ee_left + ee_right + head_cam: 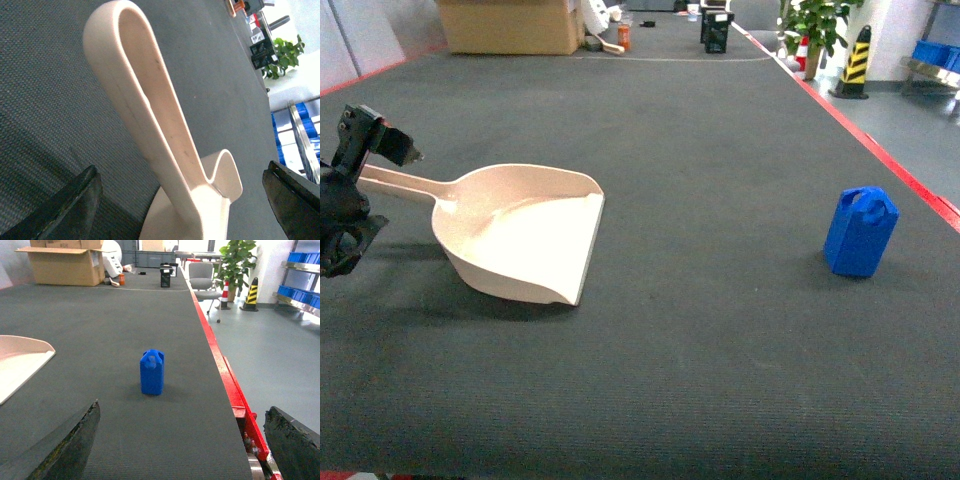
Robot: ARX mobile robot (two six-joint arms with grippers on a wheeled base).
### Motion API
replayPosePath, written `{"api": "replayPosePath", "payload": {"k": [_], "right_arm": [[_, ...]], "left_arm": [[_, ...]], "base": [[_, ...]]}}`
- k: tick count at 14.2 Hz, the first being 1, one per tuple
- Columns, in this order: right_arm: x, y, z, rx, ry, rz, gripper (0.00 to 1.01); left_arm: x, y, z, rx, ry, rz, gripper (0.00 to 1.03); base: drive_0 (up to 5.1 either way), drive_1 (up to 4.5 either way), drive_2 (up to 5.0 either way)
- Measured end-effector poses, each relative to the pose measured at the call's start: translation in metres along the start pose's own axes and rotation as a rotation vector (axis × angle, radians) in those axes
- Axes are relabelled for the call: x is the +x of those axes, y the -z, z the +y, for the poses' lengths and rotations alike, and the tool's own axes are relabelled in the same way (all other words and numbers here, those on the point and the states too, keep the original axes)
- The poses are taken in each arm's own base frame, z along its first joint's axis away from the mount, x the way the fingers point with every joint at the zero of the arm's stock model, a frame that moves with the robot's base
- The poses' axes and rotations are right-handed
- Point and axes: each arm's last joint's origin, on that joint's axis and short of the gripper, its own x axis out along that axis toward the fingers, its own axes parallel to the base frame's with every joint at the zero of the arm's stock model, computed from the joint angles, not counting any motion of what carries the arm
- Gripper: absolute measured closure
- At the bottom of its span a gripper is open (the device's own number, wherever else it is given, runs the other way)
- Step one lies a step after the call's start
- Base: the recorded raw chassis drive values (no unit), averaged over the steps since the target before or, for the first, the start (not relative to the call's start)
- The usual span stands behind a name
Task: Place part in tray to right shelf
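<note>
One blue part (861, 232) upright, one beige tray (525, 235), well apart

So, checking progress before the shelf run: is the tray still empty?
Empty. The tray's bare beige floor shows in the head view, and the blue part stands upright on the mat, far to its right.

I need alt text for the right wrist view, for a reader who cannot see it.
A small blue part stands upright on the dark grey table, centred ahead of the open right tool, whose two dark fingers frame the bottom corners. A corner of the beige tray shows at left, apart from the part; a steel shelf with blue crates stands far right.
</note>
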Motion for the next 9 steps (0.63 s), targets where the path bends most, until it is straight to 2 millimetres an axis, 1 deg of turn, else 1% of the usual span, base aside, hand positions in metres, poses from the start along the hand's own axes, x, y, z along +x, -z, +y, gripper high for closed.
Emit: {"api": "replayPosePath", "payload": {"k": [2, 4, 5, 6, 8, 9], "right_arm": [[0.0, 0.0, 0.0, 0.0, 0.0, 0.0, 0.03], [0.0, 0.0, 0.0, 0.0, 0.0, 0.0, 0.03], [0.0, 0.0, 0.0, 0.0, 0.0, 0.0, 0.03], [0.0, 0.0, 0.0, 0.0, 0.0, 0.0, 0.03], [0.0, 0.0, 0.0, 0.0, 0.0, 0.0, 0.03], [0.0, 0.0, 0.0, 0.0, 0.0, 0.0, 0.03]], "left_arm": [[0.023, -0.006, 0.006, -0.027, -0.019, -0.012, 0.05], [0.04, -0.011, 0.007, -0.043, -0.011, -0.013, 0.05], [0.055, -0.015, 0.009, -0.056, 0.011, -0.034, 0.11], [0.067, -0.022, 0.01, -0.085, 0.073, -0.032, 0.49], [0.064, -0.025, 0.012, -0.135, 0.12, -0.052, 0.74], [0.059, -0.023, 0.013, -0.182, 0.156, -0.065, 0.86]], "base": [[0.0, 0.0, 0.0], [0.0, 0.0, 0.0], [0.0, 0.0, 0.0], [0.0, 0.0, 0.0], [0.0, 0.0, 0.0], [0.0, 0.0, 0.0]]}}
